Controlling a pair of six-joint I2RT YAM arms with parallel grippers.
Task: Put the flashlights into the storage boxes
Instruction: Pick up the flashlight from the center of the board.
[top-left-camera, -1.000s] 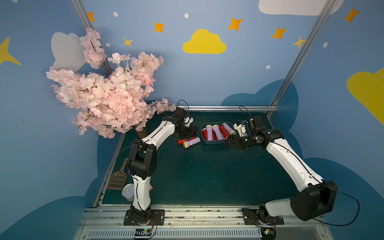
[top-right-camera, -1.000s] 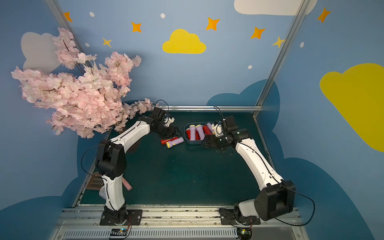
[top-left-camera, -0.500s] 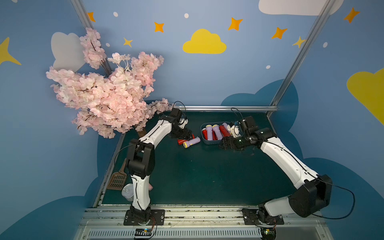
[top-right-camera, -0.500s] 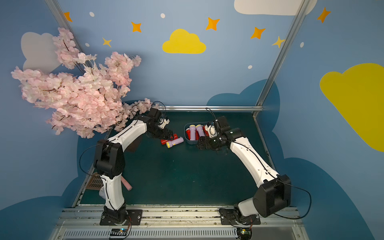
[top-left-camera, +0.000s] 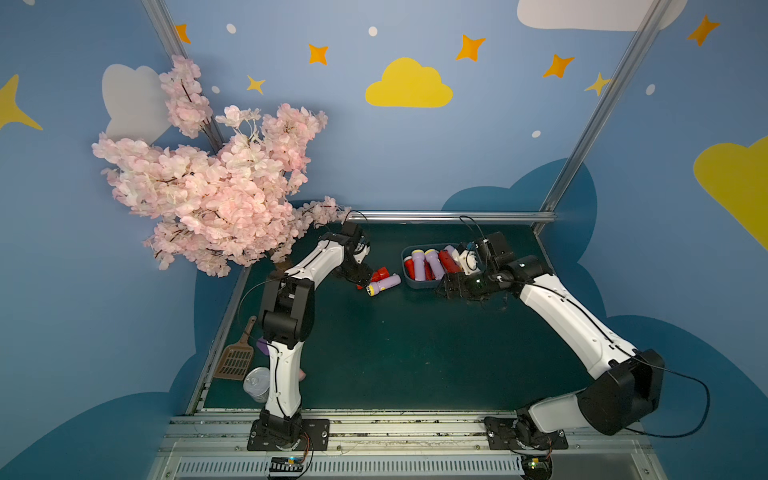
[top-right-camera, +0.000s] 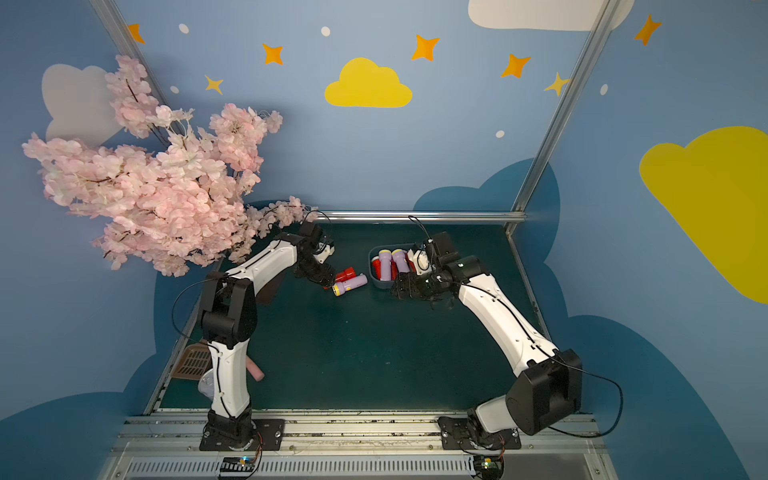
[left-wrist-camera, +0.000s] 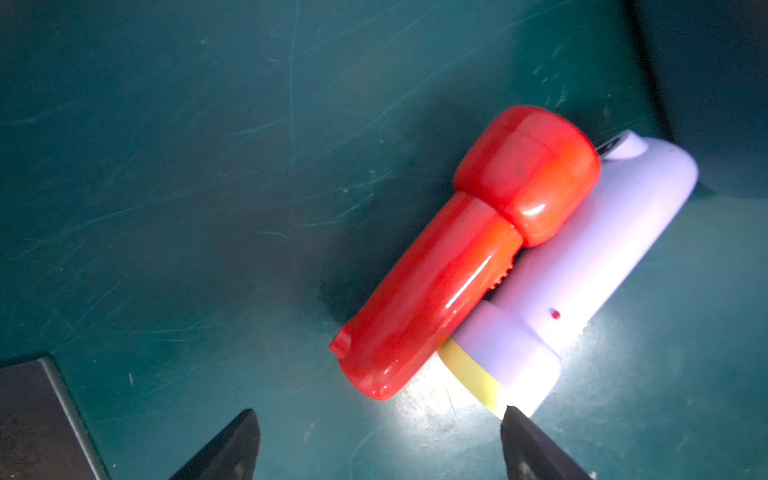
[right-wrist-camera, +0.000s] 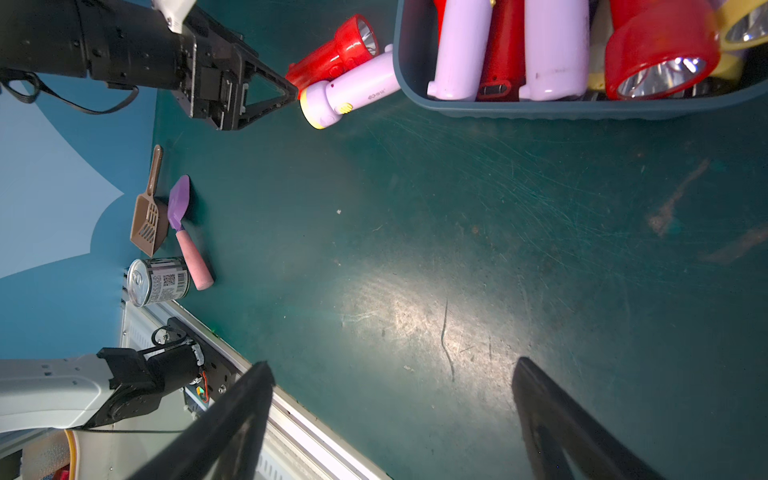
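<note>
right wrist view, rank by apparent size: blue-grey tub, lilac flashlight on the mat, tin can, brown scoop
1. blue-grey plastic tub, even cropped
2. lilac plastic flashlight with yellow head ring
3. silver tin can and brown slotted scoop: scoop longer, can bulkier, unranked

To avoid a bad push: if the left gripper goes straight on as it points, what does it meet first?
Most likely the tail of the red plastic flashlight, straight ahead of the open left gripper. The lilac plastic flashlight with yellow head ring lies by one fingertip and may touch too.
</note>
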